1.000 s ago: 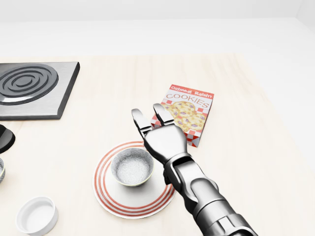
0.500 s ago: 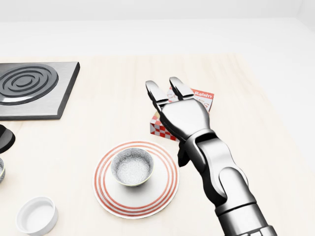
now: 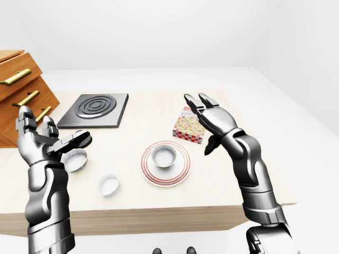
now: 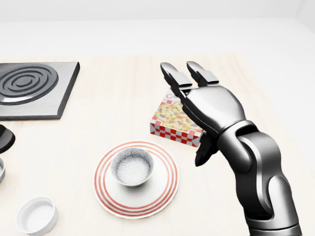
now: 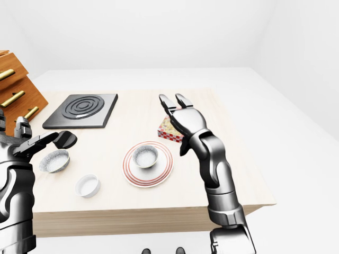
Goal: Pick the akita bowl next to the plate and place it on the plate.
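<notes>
The akita bowl (image 4: 132,167) sits upright inside the red-ringed plate (image 4: 161,192), a little left of its middle in the head view, with the striped rim showing all around it. My right hand (image 4: 210,105) is released and empty. Its fingers (image 4: 173,74) are stretched out and spread, the palm is raised above the table (image 4: 113,108), and it is not touching the bowl or the plate. In the head view it hangs up and to the right of the plate and covers part of the cookie box (image 4: 170,120), which lies flat just beside the plate's upper right edge. My left hand (image 3: 41,145) is also open and holds nothing. It is lifted at the left end of the table, close to a second speckled bowl (image 5: 54,160) that stands on the wood. A small white dish (image 4: 37,216) rests lower left of the plate, well apart from it. A dark hotplate (image 4: 29,88) with concentric rings lies toward the top left, and a wooden drawer chest (image 3: 21,90) with brass handles stands past the table's left end.
</notes>
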Controlling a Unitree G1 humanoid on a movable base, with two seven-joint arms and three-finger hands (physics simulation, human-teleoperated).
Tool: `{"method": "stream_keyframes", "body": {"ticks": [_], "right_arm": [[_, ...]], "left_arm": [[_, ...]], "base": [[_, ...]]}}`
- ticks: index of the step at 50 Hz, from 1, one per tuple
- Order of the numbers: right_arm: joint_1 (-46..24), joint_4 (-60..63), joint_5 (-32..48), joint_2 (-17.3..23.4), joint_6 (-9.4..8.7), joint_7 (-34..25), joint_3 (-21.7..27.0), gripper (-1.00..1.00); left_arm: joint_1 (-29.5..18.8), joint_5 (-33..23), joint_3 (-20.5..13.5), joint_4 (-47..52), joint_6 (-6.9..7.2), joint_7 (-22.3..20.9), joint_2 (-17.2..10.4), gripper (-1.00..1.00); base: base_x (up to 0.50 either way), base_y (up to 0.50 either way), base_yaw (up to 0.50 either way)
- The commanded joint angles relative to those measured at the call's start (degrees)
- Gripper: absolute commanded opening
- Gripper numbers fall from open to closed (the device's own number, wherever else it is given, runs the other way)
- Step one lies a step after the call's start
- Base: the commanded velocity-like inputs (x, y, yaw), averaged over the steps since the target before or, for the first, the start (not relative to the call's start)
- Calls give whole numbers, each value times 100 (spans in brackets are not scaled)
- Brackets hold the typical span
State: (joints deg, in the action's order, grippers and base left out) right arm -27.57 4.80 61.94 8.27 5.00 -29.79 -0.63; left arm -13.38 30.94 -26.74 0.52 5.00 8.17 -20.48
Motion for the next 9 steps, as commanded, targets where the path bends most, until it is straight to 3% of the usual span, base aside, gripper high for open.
{"method": "stream_keyframes", "body": {"ticks": [1, 9], "right_arm": [[86, 934, -548, 213, 0, -739, 250, 100], [114, 1132, -732, 367, 0, -835, 395, 100]], "left_arm": [[3, 21, 3, 14, 0, 18, 5, 100], [0, 14, 18, -64, 0, -11, 8, 100]], "base": [[0, 0, 0], [0, 0, 0]]}}
